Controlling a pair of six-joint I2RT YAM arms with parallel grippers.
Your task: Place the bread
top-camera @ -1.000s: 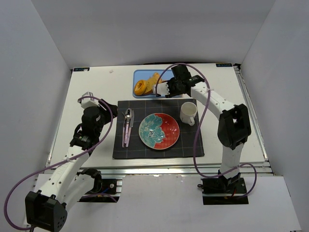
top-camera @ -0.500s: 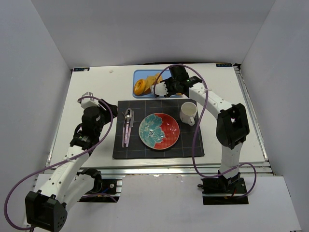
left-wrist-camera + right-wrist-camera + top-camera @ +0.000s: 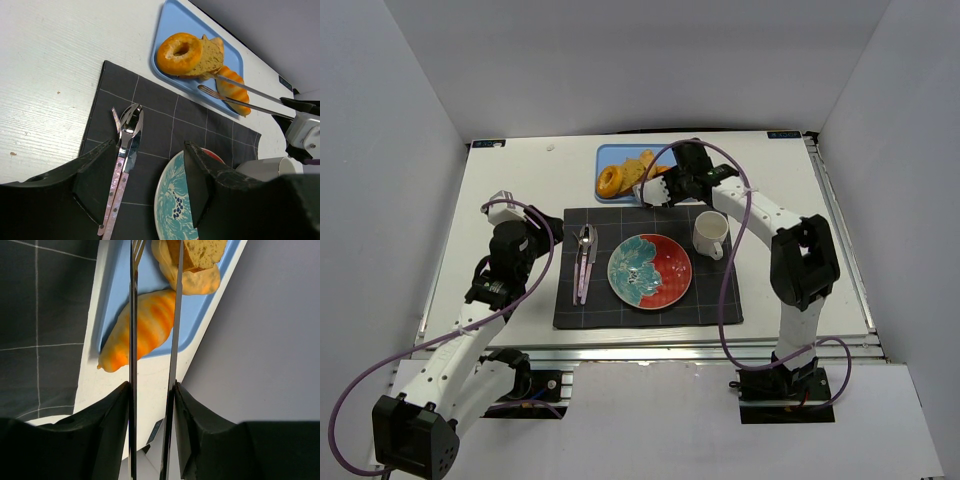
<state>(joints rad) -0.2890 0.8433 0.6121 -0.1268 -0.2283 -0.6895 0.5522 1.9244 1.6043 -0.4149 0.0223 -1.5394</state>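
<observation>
Tongs (image 3: 133, 340) in right fingers (image 3: 100, 440) seemingly reach the bread (image 3: 202, 252)

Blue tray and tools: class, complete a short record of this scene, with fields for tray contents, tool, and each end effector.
tray contents: blue tray holds donut, bread slice, croissant
tool: tongs, tips reaching the bread slice
right end effector: shut on the tongs
left end effector: open, holding nothing

White table (image 3: 520, 180): dark placemat (image 3: 710, 295), blue tray (image 3: 611, 155)
</observation>
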